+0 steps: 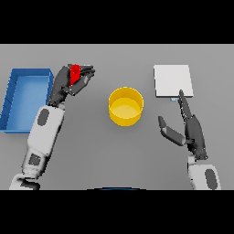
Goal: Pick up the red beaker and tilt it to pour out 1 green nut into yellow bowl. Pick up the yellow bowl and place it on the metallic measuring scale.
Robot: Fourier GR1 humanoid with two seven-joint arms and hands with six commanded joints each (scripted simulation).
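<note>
On the grey table [114,151] sit a blue bin [18,98] far left, a square scale [172,80] right and a yellow bowl [125,106] between, while my left hand [68,84] clasps the red beaker [75,73] beside the bin and my right hand [189,128] rests loose-fingered, fingertips reaching the scale.

A grey table [114,151] is carrying a yellow bowl [125,106] sitting at its centre, a blue tray [13,98] lying along its left edge, and a flat pale scale [171,80] resting well apart to the right of the bowl.
</note>
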